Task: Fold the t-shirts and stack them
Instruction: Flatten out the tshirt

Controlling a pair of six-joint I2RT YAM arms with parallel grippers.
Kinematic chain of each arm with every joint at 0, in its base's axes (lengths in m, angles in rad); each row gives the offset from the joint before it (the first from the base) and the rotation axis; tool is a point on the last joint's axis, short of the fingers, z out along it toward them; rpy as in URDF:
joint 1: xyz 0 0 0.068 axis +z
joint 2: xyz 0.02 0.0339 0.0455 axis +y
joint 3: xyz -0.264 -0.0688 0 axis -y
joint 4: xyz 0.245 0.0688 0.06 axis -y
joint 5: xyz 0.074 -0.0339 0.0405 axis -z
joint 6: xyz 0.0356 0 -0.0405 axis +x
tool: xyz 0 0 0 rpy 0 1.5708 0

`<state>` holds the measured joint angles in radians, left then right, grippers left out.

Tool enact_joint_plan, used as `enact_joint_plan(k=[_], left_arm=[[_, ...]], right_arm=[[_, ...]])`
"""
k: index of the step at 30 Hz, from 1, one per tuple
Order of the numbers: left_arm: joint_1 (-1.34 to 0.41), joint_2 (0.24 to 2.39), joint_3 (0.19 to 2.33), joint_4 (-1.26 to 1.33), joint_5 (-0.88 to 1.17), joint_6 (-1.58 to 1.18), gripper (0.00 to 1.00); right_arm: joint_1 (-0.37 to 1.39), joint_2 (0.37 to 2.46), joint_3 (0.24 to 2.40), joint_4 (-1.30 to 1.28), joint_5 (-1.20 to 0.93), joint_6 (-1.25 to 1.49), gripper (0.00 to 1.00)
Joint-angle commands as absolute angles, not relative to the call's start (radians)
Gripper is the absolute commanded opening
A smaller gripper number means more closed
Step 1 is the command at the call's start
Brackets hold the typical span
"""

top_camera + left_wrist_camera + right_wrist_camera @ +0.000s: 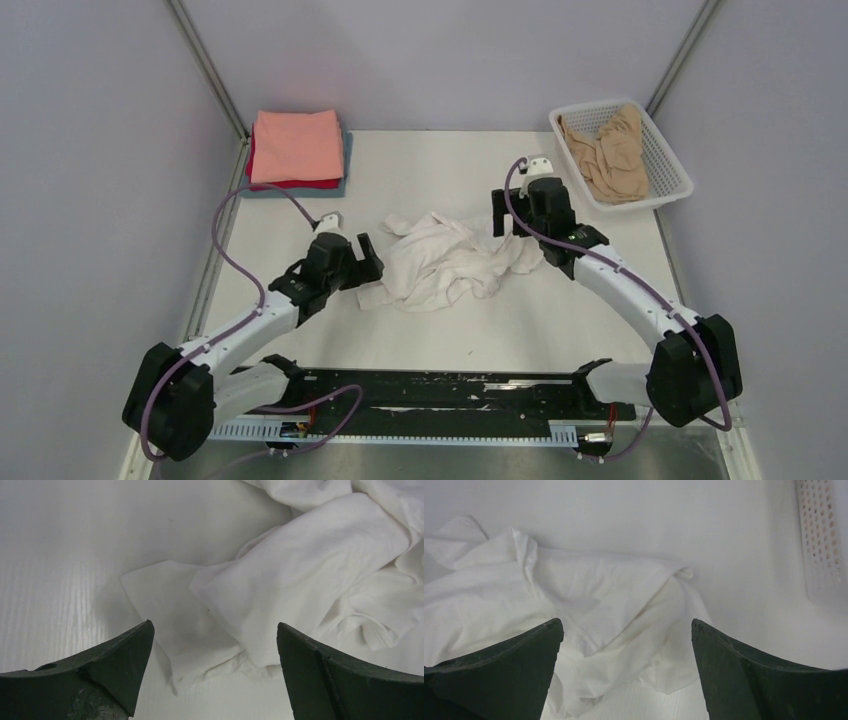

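1. Three shirts lie folded in one stack at the far left corner of the table; the salmon-pink t-shirt is on top, a strip of the red t-shirt shows beneath it, and an edge of the grey-blue t-shirt shows at the bottom; I count these as done.
2. The white t-shirt lies crumpled in the middle of the table, between the two grippers; it is neither spread flat nor folded anywhere that I can see.
3. The left gripper sits just at the shirt's near left edge; its jaws stand wide with nothing between them, and its wrist view shows a loose flap of white cloth lying on the table ahead of the fingers.
4. The right gripper is at the shirt's far right edge; its jaws are also wide and empty, with a rumpled fold of the cloth below them.
5. The tan t-shirt is bunched inside the white mesh basket at the far right corner, well apart from both grippers.
6. By my reckoning three of the five are finished; the white one has yet to be flattened, folded and carried to the stack, and the tan one has not been started.
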<state>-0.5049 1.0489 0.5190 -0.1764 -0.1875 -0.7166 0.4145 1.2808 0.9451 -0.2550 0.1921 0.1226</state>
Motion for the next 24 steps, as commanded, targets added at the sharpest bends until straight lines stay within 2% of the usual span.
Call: enact_joint_plan(k=[1,5,9,11,13,14,16,18,24], left_arm=[[-0.500,1.107,0.563,-0.018,-0.122,-0.722,1.00],[-0.499,1.220,0.616,-0.006,-0.087,-0.715,0.99],[-0.499,1.320,0.659,-0.018,-0.085,-0.706,0.89],[-0.500,1.354,0.663,-0.008,-0.082,-0.704,0.81],[-0.500,1.386,0.679,-0.006,-0.082,-0.700,0.60],[-0.500,1.400,0.689,-0.008,-0.083,-0.700,0.38],[-0.500,1.409,0.696,-0.021,-0.115,-0.714,0.05],[-0.500,1.403,0.693,-0.030,-0.154,-0.709,0.00],[-0.499,1.354,0.652,-0.008,-0.180,-0.691,0.00]], right_arm=[[0.441,1.285,0.872,-0.174,0.126,-0.019,1.00],[0.477,1.345,0.866,-0.140,0.062,-0.088,1.00],[0.519,1.435,0.898,-0.136,0.083,-0.113,1.00],[0.545,1.481,0.918,-0.131,0.098,-0.138,1.00],[0.568,1.530,0.944,-0.130,0.142,-0.154,1.00],[0.574,1.554,0.956,-0.130,0.172,-0.153,0.99],[0.575,1.592,0.971,-0.132,0.213,-0.142,0.96],[0.575,1.619,0.983,-0.130,0.263,-0.119,0.94],[0.574,1.692,1.017,-0.114,0.390,-0.072,0.89]])
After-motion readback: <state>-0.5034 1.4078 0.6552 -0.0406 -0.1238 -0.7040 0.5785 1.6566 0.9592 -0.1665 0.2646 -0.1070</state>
